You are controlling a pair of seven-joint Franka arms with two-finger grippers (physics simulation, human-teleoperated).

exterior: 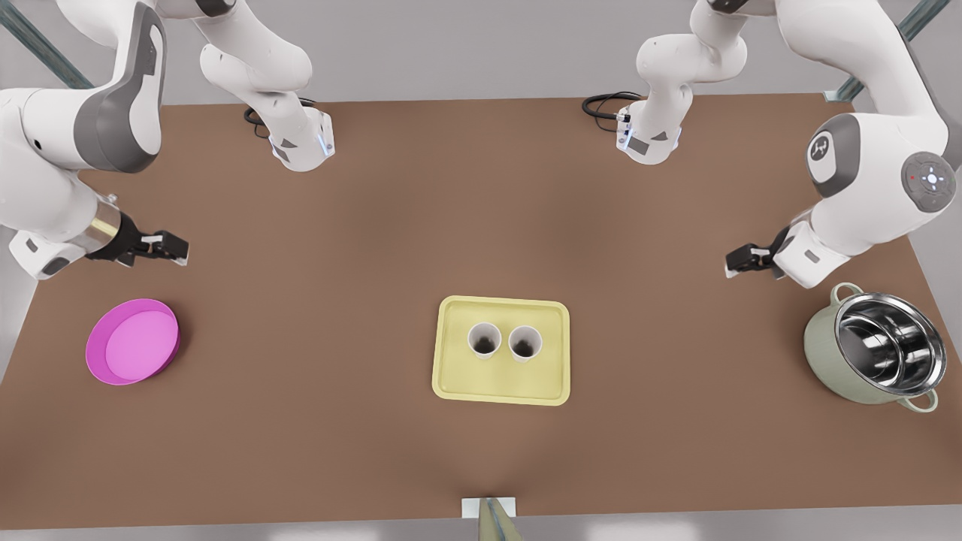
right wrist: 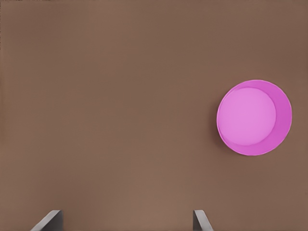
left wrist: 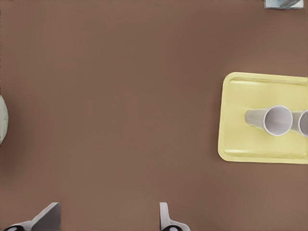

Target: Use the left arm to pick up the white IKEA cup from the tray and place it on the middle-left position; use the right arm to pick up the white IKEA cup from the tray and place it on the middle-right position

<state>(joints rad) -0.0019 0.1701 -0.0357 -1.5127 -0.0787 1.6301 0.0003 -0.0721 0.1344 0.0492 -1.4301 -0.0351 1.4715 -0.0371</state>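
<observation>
Hovering over bare table, well apart from tray (exterior: 458, 379).
- Left gripper (exterior: 730, 264): front view's right, near pot (exterior: 821, 342), fingers apart.
- Right gripper (exterior: 180, 252): front view's left, near pink dish (exterior: 134, 342), fingers apart.
- First white cup (exterior: 484, 340), second white cup (exterior: 524, 343): upright, side by side mid-tray; likely one per arm.

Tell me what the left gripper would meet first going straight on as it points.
Probably bare brown tabletop; the open left gripper aims beside the pale yellow tray, though depth is unclear.
</observation>
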